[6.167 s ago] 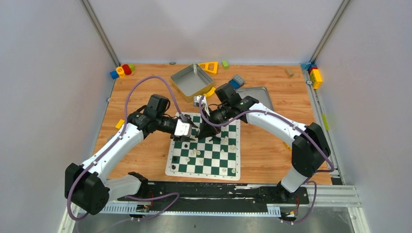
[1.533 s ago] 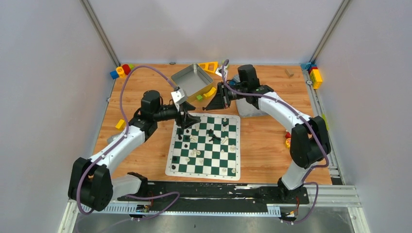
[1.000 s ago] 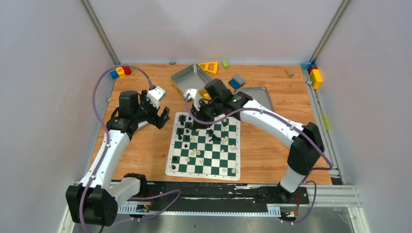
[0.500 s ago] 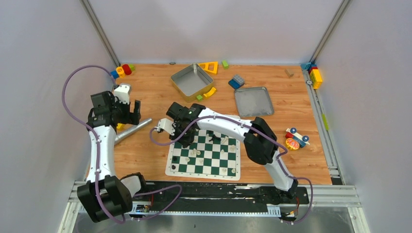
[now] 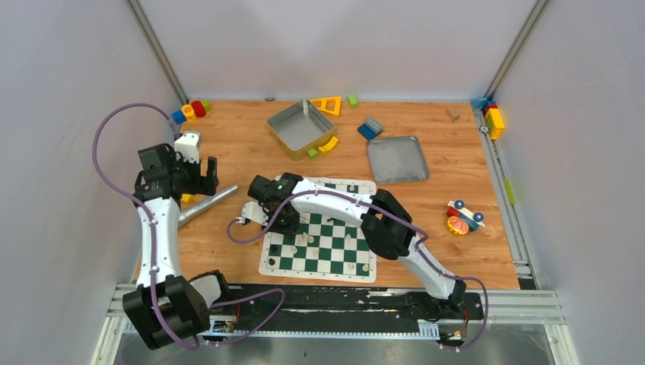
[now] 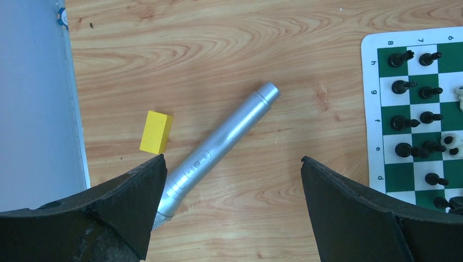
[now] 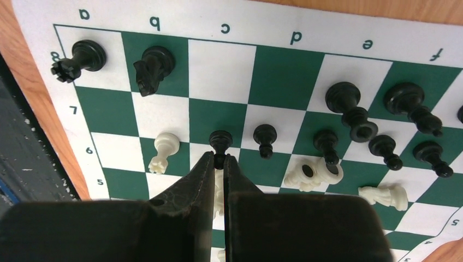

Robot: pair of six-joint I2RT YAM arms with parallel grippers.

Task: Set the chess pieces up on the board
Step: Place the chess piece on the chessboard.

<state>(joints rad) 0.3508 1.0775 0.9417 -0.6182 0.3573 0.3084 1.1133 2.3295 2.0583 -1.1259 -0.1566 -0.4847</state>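
Crowding looked the main hazard from overhead: the right gripper [image 5: 282, 219] hung low over the left side of the board [image 5: 265, 268], among chess pieces [image 5: 351, 267] scattered across the green and white checks rather than ranked. I judged that a sideways sweep could bowl over such light plastic men or drag the thin mat on the wood-grain table [image 5: 228, 144]. The left gripper [image 5: 204, 175] was off the board to the left, well apart from it. From the left wrist, its wedge-shaped black fingers [image 6: 128, 202] stood spread wide with nothing held between them. Below lay a smooth silver metal tube [image 6: 224, 142], round enough to roll if nudged, with a small yellow block [image 6: 156, 131] just beside it. The board's pale border showed at the right, with slim glossy black pieces on their squares. From the right wrist, the jaws were pressed together, their tips at the head of a black pawn [image 7: 220, 140]. Whether they pinched it or merely touched it, I could not tell. A second black pawn [image 7: 265, 134] stood near, and cream pieces [image 7: 313, 170] lay on their sides close by. A slip on that small rounded head could flick the pawn into them.
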